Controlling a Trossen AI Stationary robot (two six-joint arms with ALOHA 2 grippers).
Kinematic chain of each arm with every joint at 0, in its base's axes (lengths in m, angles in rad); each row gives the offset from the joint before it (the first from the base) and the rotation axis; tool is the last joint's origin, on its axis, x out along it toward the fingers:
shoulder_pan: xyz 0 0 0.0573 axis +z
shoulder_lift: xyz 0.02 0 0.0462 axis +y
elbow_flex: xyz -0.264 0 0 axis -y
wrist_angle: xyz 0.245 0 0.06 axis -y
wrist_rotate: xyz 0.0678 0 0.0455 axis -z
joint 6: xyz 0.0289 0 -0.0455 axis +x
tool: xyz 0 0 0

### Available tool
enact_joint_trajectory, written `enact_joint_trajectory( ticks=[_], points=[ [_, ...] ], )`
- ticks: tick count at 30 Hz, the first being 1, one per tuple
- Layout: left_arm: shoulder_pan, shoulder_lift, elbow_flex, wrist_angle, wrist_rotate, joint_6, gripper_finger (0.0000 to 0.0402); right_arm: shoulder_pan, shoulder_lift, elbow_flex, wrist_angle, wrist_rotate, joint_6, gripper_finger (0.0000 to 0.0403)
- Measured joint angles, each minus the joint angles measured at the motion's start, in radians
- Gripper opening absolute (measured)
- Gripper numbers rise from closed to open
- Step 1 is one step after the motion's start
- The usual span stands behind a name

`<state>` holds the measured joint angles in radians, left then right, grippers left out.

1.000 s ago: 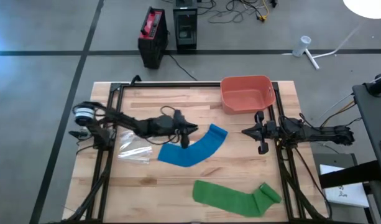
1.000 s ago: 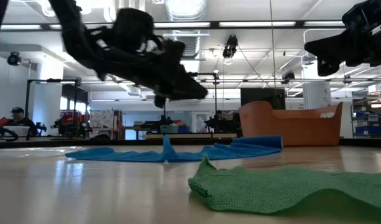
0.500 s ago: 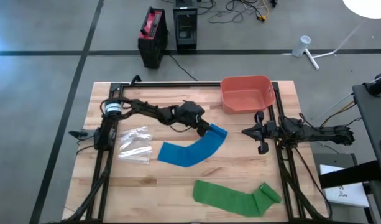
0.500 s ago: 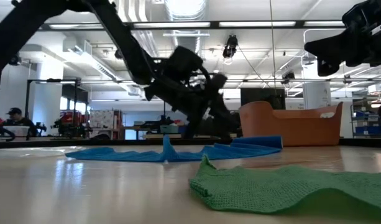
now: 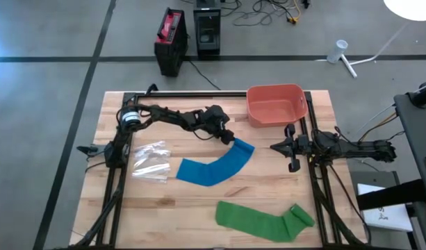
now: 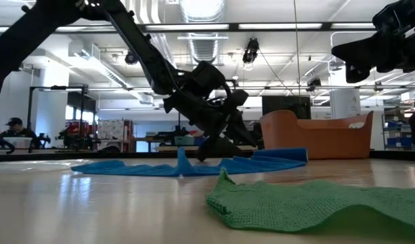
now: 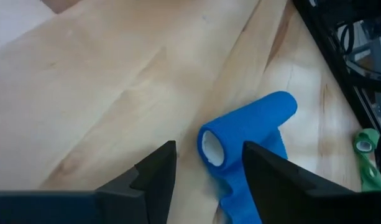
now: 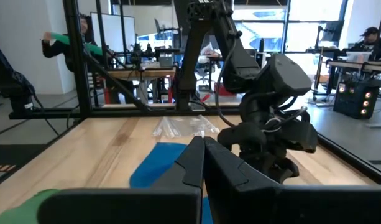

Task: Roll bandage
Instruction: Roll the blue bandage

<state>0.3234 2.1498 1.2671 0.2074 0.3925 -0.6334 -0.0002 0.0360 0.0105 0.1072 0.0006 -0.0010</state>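
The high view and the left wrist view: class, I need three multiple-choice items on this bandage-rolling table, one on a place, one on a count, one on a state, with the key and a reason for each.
1. Where is the left gripper?
A. At the rolled end of the blue bandage
B. Over the green bandage
C. Inside the orange bin

2. How many bandages lie on the table?
A. One
B. Two
C. Three

3. How is the blue bandage?
A. Fully rolled
B. Rolled at one end, the rest flat
C. Completely flat

Key: 1 A, the left wrist view shows the roll just ahead of its open fingers. 2 B, one blue and one green. 3 B, the left wrist view shows a tube at one end, and the high view shows a flat strip behind it.
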Motion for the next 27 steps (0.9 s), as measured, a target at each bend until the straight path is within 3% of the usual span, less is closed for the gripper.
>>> enact_joint_trajectory(
  ticks=[27],
  points=[
    [-0.05,0.006,-0.002,0.13,-0.011,-0.049,0.0158,0.0,0.0,0.0,0.001,0.0,0.0,0.0]
  ],
)
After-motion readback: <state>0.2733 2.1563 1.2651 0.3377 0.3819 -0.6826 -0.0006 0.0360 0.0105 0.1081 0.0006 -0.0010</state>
